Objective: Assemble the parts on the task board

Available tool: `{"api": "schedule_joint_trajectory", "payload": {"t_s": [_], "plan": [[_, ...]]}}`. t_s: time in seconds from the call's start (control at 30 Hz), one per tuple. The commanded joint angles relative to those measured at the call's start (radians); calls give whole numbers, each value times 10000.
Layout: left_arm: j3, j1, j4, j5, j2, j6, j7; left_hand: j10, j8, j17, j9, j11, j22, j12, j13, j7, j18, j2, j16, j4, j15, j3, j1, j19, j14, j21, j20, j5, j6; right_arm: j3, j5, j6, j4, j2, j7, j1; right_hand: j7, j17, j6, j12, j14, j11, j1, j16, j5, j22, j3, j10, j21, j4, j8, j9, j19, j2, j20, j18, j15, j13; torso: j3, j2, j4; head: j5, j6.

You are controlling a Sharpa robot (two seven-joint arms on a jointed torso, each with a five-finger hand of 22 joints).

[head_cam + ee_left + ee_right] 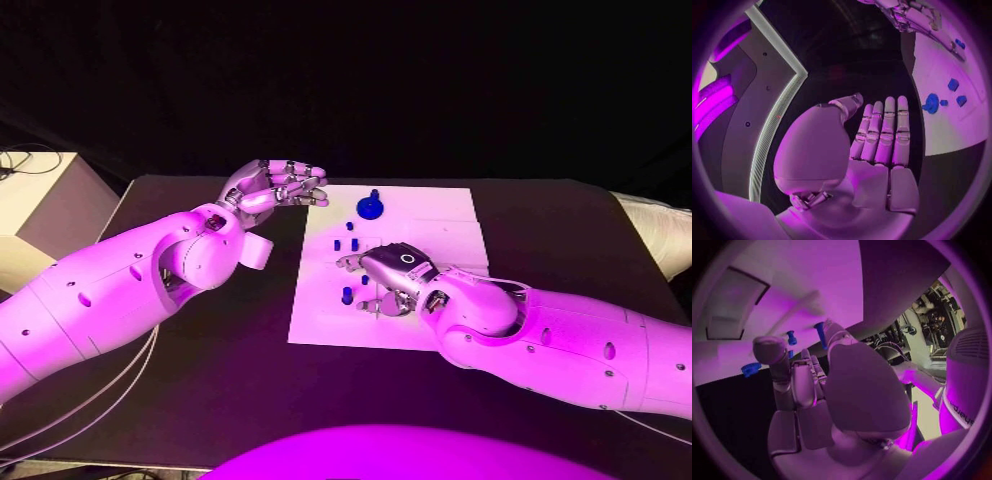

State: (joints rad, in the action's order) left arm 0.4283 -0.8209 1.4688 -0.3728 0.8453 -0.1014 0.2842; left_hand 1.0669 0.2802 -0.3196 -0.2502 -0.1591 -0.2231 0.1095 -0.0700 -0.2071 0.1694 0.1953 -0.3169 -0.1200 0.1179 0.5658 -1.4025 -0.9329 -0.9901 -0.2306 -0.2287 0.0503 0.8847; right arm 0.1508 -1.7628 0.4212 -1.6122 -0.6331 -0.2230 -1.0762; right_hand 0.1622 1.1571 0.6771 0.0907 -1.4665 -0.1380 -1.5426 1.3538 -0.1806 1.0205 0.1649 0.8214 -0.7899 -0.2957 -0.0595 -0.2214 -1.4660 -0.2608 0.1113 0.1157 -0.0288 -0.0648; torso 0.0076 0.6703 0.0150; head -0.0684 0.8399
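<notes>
The white task board (433, 215) lies in the middle of the black table. A blue round part with a knob (372, 207) stands near its far edge, also seen in the left wrist view (930, 104). Two small blue pegs (345, 243) stand further in. My right hand (389, 275) is over the board with its fingertips above several small blue parts (346, 295). Whether it holds one is hidden. A blue peg (820, 334) shows close beside its fingers. My left hand (274, 185) hovers off the board's far left corner, its fingers (882, 130) straight and its palm empty.
A pale box (36, 215) stands off the table's left edge, with cables lying on top of it. A pale padded object (656, 230) sits at the table's right edge. Bare black tabletop (216, 330) lies left and front of the board.
</notes>
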Motion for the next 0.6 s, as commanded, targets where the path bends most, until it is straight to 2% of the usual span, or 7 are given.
{"api": "schedule_joint_trajectory", "payload": {"t_s": [0.03,0.13,0.27,0.37,0.47,0.57,0.6], "plan": [[7,3,1,8,-23,182,48,1,-58,-8,9,-25,9,-64,-16,-42,126,-53,35,-11,8,-71,-11,-68,-79,64,-25,19,30,-64,734,542,-252,-308,234,-157,36,-8,-46,53,-177,15,-16,-28,-38,22,-38,28,-18,2,9,13,-66,27,42,131,-60,-25,-2,-9,-16,66,-56],[6,7,-16,8,-26,190,45,-1,-62,-16,12,-27,15,-69,-16,-43,125,-50,45,-11,9,-75,-10,-72,-81,72,-26,19,26,-124,2115,651,-561,-820,560,-444,145,-106,283,397,-151,167,47,-84,17,72,177,685,-103,35,-100,-42,-112,278,7,147,41,-77,7,-16,-19,164,-108],[5,27,-36,10,-24,190,46,-1,-62,-16,12,-27,15,-69,-16,-43,125,-50,45,-11,9,-75,-10,-72,-81,72,-26,19,26,-173,4254,518,-881,-1581,1009,-870,221,-128,1886,1079,-163,278,100,-101,-31,123,744,2345,-180,118,-664,-376,-152,583,-68,135,144,-173,8,-24,-41,302,-182],[4,52,-48,10,-22,190,50,-1,-62,-16,12,-27,15,-69,-16,-43,125,-50,45,-11,9,-75,-10,-72,-81,72,-26,19,26,-189,5460,186,-1035,-2160,1088,-1145,121,144,2465,1316,-248,464,266,64,-69,276,1256,3372,-398,91,-1042,-449,-215,542,-172,113,286,-243,16,-38,-61,411,-214],[4,84,-56,11,-17,190,49,-1,-62,-16,12,-27,15,-69,-16,-43,125,-50,45,-11,9,-75,-10,-72,-81,72,-26,19,26,-197,6231,-405,-1137,-2756,739,-1359,-201,820,2777,2154,-425,875,655,477,-79,1124,1527,4838,-1591,96,-1287,-539,-440,404,-474,-63,604,-907,31,-63,-96,519,-221],[4,106,-63,11,-16,186,48,-2,-66,-25,16,-28,23,-73,-17,-44,125,-48,57,-15,10,-80,-5,-77,-84,81,-26,19,24,-199,6607,-856,-1186,-3195,334,-1461,-319,814,2954,2698,-416,967,1255,482,-75,1154,1410,5045,-1603,103,-1504,-684,-435,349,-561,-72,683,-1506,36,-86,-113,636,-258],[4,115,-63,11,-20,181,48,-2,-66,-25,16,-28,23,-73,-17,-44,125,-48,57,-15,10,-80,-5,-77,-84,81,-26,19,24,-198,6755,-1118,-1218,-3446,37,-1498,-466,820,3133,3700,-421,1093,1725,493,-257,1260,1239,5098,-1716,132,-1853,-996,-445,350,-656,-90,788,-2571,27,-89,-110,707,-240]]}}
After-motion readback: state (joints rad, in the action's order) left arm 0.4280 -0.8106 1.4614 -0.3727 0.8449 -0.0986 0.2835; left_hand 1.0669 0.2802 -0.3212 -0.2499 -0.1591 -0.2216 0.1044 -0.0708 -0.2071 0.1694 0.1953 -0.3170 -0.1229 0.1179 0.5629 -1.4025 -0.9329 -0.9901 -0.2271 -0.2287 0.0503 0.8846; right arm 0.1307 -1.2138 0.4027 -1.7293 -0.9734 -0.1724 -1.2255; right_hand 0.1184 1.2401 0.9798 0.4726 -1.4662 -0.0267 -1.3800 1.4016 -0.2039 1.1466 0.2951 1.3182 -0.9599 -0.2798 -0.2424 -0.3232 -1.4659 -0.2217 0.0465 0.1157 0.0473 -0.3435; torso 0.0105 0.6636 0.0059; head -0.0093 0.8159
